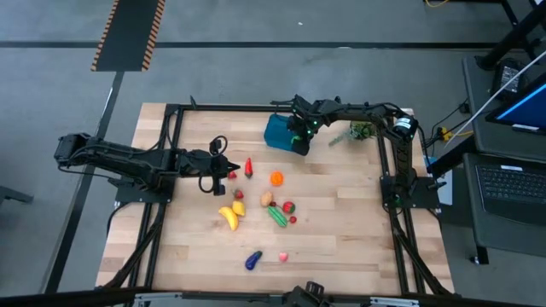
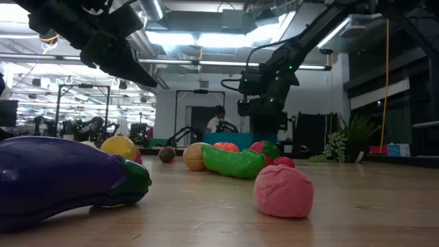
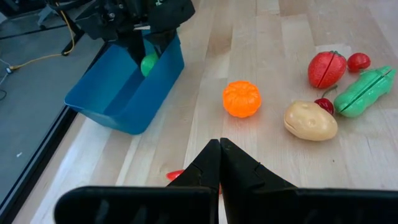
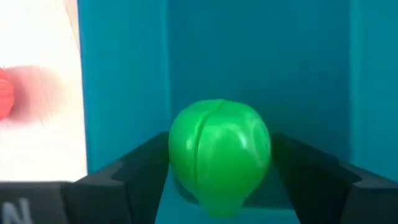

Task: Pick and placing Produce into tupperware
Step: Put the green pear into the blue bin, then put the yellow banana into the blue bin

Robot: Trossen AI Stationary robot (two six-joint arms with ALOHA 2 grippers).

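The teal tupperware (image 1: pixel 278 130) stands at the table's far middle. My right gripper (image 1: pixel 299 135) reaches down into it (image 3: pixel 118 93), shut on a round green toy fruit (image 4: pixel 219 155). Loose produce lies mid-table: a red pepper (image 1: pixel 248 167), an orange piece (image 1: pixel 276 178), a tan potato (image 1: pixel 266 199), a banana (image 1: pixel 229 217), a green pod (image 1: pixel 277 216), a purple eggplant (image 1: pixel 252 260) and a pink piece (image 1: pixel 282 256). My left gripper (image 1: pixel 232 165) hangs shut above the table left of the pepper, holding nothing (image 3: pixel 219 149). My right gripper has the green fruit between its two fingers, which meet the fruit's two opposite sides (image 4: pixel 177 149) with no gap showing. The fingers slant down from above into the tub (image 3: pixel 147 62). Whether the fruit rests on the tub's floor cannot be told.
A leafy green sprig (image 1: pixel 358 132) lies at the far right, beside the right arm. A black frame (image 1: pixel 175 111) runs round the tabletop. Bare wood lies along the near edge and the right side.
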